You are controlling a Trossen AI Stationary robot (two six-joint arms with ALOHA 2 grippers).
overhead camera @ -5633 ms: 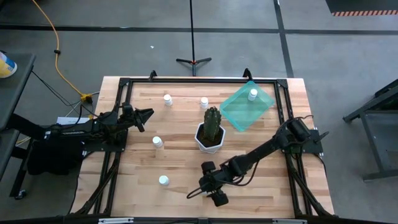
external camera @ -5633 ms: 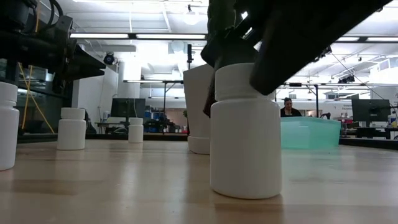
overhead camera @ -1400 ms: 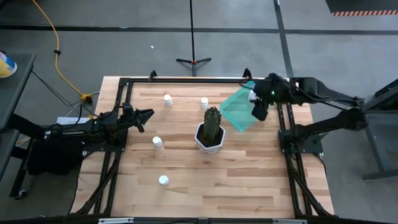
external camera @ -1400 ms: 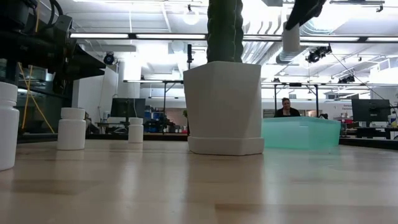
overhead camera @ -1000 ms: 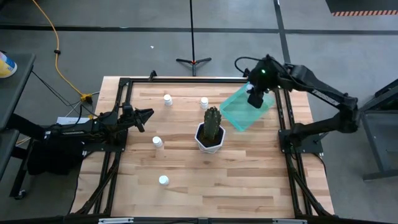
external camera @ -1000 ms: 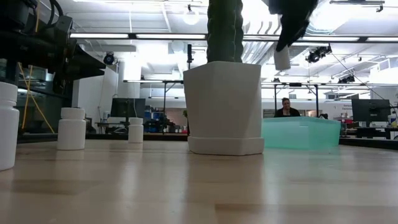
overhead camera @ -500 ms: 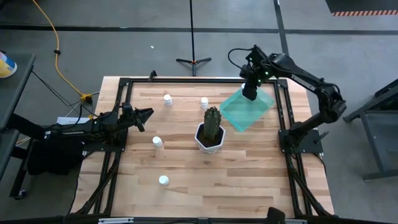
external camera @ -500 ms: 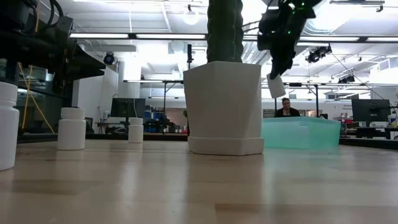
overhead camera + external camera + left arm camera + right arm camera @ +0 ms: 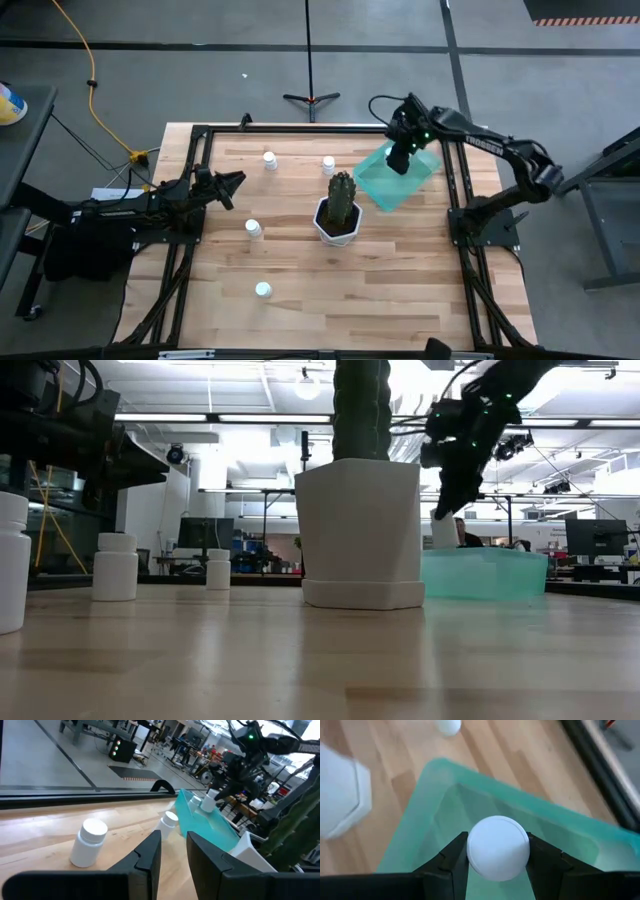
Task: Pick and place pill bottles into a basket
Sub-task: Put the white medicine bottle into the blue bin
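Table (image 9: 400,290): light wooden slatted top with a dark metal frame along its edges, carrying everything listed below.

Right arm (image 9: 500,150): dark, reaches from the right side across the far right corner of the table.

Left arm (image 9: 130,205): dark, lies along the table's left edge, at rest.

Basket (image 9: 385,180): shallow square translucent teal tray, set cornerwise at the far right of the table, just beside the cactus pot. In the low view its wall (image 9: 490,575) shows behind and to the right of the pot.

Cactus pot (image 9: 338,222): white faceted pot with a green cactus, near the table's middle; it fills the centre of the low view (image 9: 360,530).

Right gripper (image 9: 400,155): held over the far part of the basket, pointing down. Its fingers (image 9: 451,860) are clamped on either side of a white cap.

Left gripper (image 9: 225,187): over the table's left side, fingers (image 9: 145,857) a narrow gap apart, holding nothing.

Held pill bottle (image 9: 497,847): white, gripped upright above the basket floor; in the low view its lower end (image 9: 444,532) reaches the basket's rim line.

Loose pill bottles, all upright on the wood, well apart from each other:
- one at the far side, left (image 9: 269,160);
- one at the far side, near the cactus (image 9: 328,165);
- one at left of the pot (image 9: 253,228);
- one toward the near edge (image 9: 262,291).
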